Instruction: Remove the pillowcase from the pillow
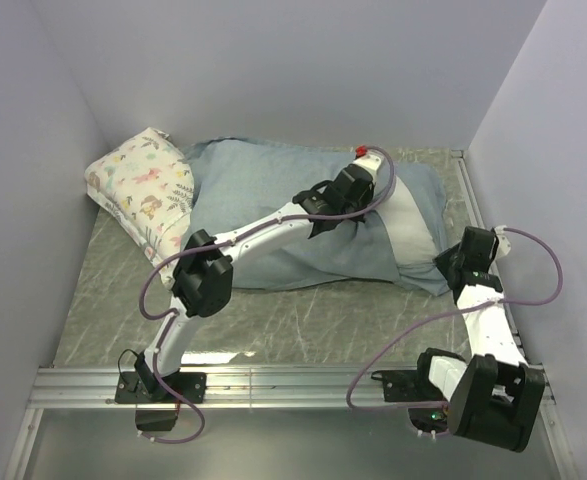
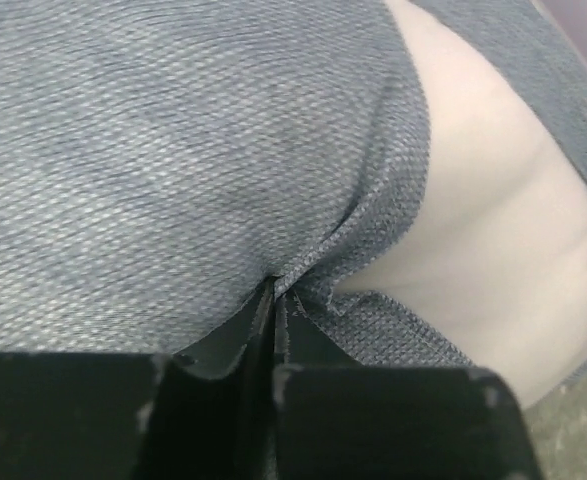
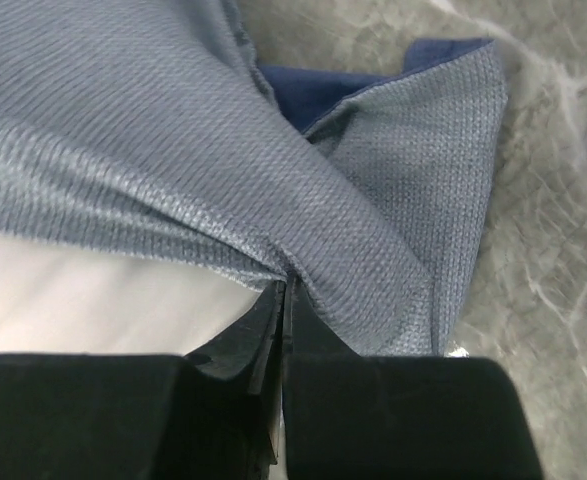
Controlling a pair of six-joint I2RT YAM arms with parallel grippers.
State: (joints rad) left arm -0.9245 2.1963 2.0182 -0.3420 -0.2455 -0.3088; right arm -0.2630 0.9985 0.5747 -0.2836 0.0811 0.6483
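Grey marbled table [image 1: 303, 320], left gripper [image 2: 276, 288] pinched on pillowcase [image 2: 123, 150] fold, right gripper [image 3: 285, 287] likewise — white pillow [image 2: 493, 250] showing

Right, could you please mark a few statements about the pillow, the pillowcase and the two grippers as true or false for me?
1. The left gripper and the right gripper are each shut on a fold of the pillowcase. True.
2. The floral pillow lies at the table's right end. False: it sits at the far left, beside the pillowcase.
3. Part of the white pillow shows bare near the right end. True.
4. The pillowcase is completely off the pillow. False: it covers most of the pillow.
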